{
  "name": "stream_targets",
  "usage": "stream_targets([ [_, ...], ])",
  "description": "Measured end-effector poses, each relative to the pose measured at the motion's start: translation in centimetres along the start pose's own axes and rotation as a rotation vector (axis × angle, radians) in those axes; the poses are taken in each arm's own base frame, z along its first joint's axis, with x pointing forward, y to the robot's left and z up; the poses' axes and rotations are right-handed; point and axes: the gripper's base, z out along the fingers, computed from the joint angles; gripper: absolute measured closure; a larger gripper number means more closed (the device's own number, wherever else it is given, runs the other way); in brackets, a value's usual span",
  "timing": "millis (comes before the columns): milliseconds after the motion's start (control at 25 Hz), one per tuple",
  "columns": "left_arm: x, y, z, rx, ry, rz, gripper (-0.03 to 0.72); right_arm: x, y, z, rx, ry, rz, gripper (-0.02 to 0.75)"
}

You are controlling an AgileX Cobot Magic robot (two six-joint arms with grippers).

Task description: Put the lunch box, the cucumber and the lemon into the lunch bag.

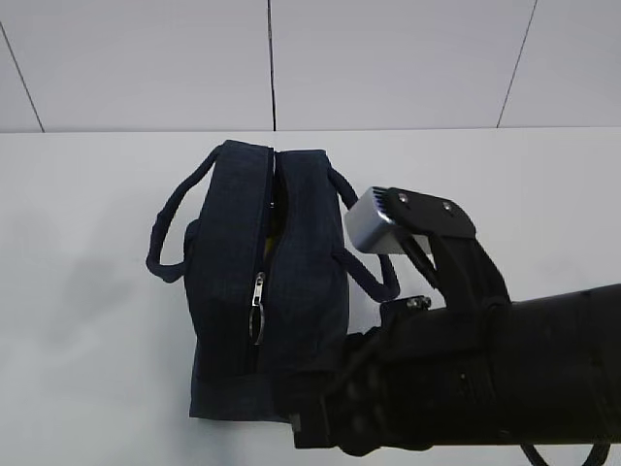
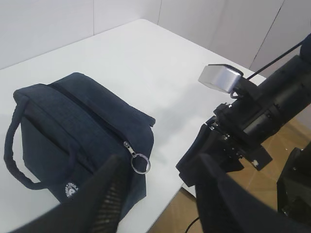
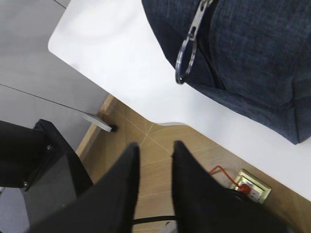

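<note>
The navy lunch bag (image 1: 262, 282) stands on the white table (image 1: 87, 194), its zipper still open and its metal ring pull (image 1: 256, 316) hanging at the near end. A thin yellow sliver (image 1: 275, 228) shows in the gap at the top. The lunch box and cucumber are hidden. In the left wrist view my left gripper (image 2: 160, 167) is open and empty, high above the table. My right gripper (image 3: 155, 150) is slightly open and empty, higher than the table top, by the bag's near end. The bag (image 3: 252, 53) and ring (image 3: 187, 58) lie ahead of it.
My right arm (image 1: 485, 369) with its silver camera (image 1: 374, 225) crosses the front right of the exterior view, close to the bag's right handle (image 1: 374, 277). The table's front edge (image 3: 146, 104) runs just beyond the bag. A floor socket (image 3: 252, 187) and a black stand (image 3: 53, 160) sit below.
</note>
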Motion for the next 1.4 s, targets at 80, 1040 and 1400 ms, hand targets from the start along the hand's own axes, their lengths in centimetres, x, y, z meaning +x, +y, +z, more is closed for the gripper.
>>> stream_targets([
  [80, -0.1, 0.0, 0.0, -0.002, -0.006, 0.002, 0.336, -0.1, 0.1, 0.1, -0.011, -0.011, 0.021, 0.484],
  [1040, -0.5, 0.0, 0.0, -0.006, -0.051, 0.003, 0.336, -0.8, -0.7, 2.6, 0.004, -0.048, 0.124, 0.371],
  [1400, -0.5, 0.1, 0.0, -0.006, -0.054, 0.003, 0.336, -2.1, -0.5, 3.4, 0.02, -0.074, 0.142, 0.371],
])
